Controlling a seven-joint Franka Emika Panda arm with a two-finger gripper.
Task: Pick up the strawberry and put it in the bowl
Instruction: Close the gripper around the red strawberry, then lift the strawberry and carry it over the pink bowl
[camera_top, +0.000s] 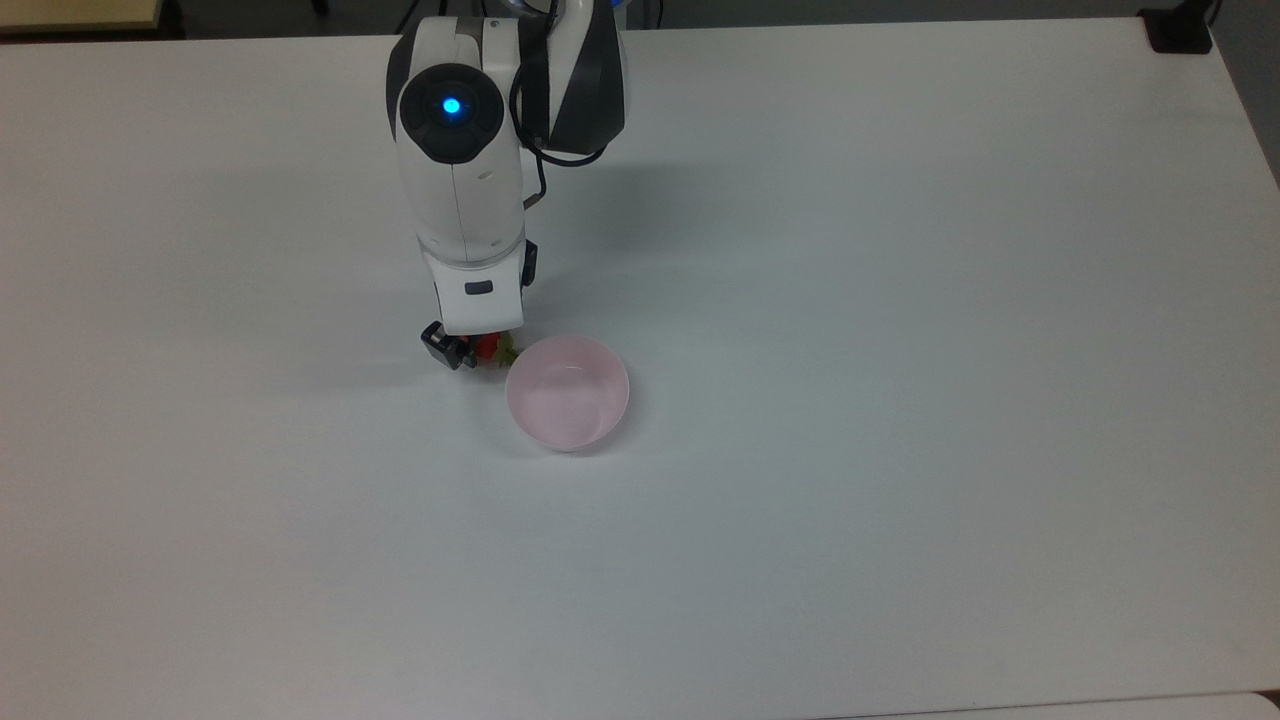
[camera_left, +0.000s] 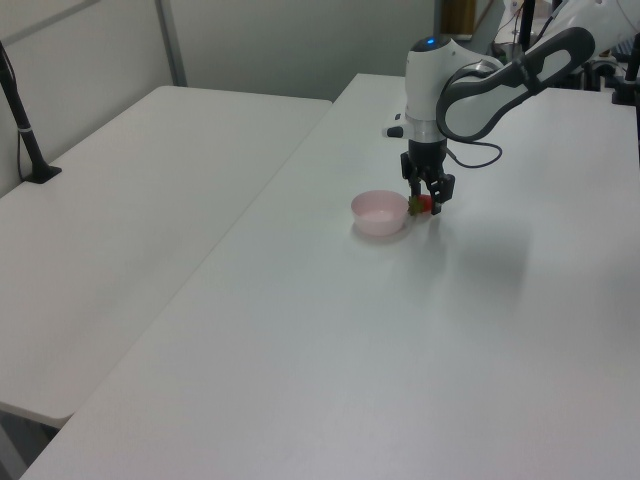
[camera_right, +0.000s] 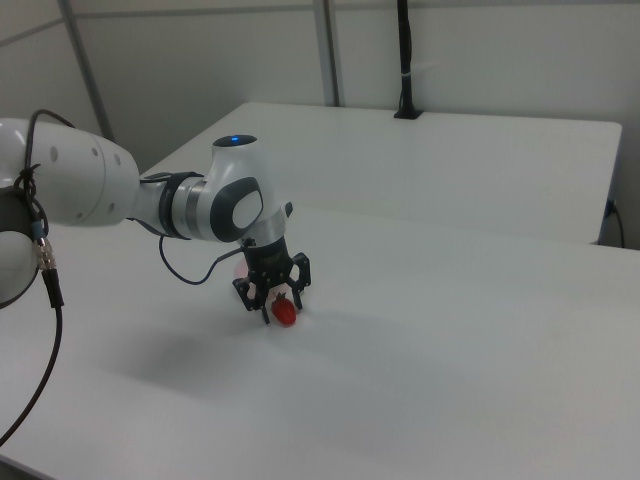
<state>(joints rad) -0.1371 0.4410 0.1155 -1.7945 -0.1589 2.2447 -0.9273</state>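
The red strawberry (camera_top: 488, 349) lies on the white table, touching the outside of the pale pink bowl (camera_top: 567, 395) on the top view's left. My gripper (camera_top: 480, 352) points straight down over it, with its black fingers open on the fruit's two sides. From the right view the strawberry (camera_right: 286, 314) sits low between the fingers of the gripper (camera_right: 283, 308), at table height. The left view shows the gripper (camera_left: 426, 204) just right of the bowl (camera_left: 377, 213), which has nothing in it.
A second white table (camera_left: 150, 190) adjoins on the left view's left, carrying a black clamped post (camera_left: 25, 130). A black clamp (camera_top: 1180, 30) sits at the top view's far right corner. A black cable (camera_top: 530, 150) loops off the arm.
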